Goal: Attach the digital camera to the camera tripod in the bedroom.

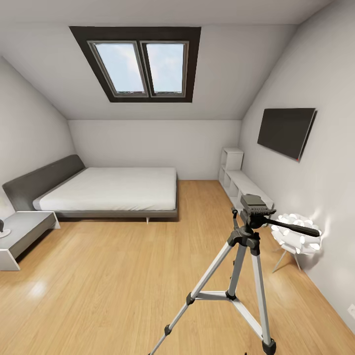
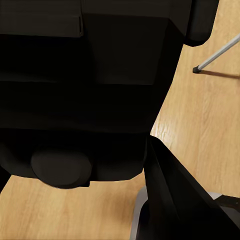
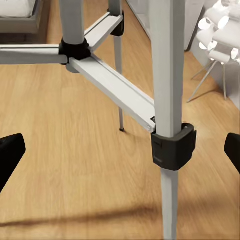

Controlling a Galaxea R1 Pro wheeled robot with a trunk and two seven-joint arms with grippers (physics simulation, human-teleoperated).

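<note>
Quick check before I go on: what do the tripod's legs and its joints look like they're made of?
The camera tripod legs look like silver metal with a satin finish: pale grey with a soft sheen. The joint collars look like matte black plastic, blocky and dull. As these are renders, the materials are a guess.

Silver-legged, black-headed camera tripod (image 1: 245, 256); light wood floor (image 1: 108, 276); seemingly white bed (image 1: 116, 187).

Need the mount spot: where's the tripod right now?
In the head view the tripod stands on the wood floor at lower right, just before the white lamp, below the wall TV.
</note>
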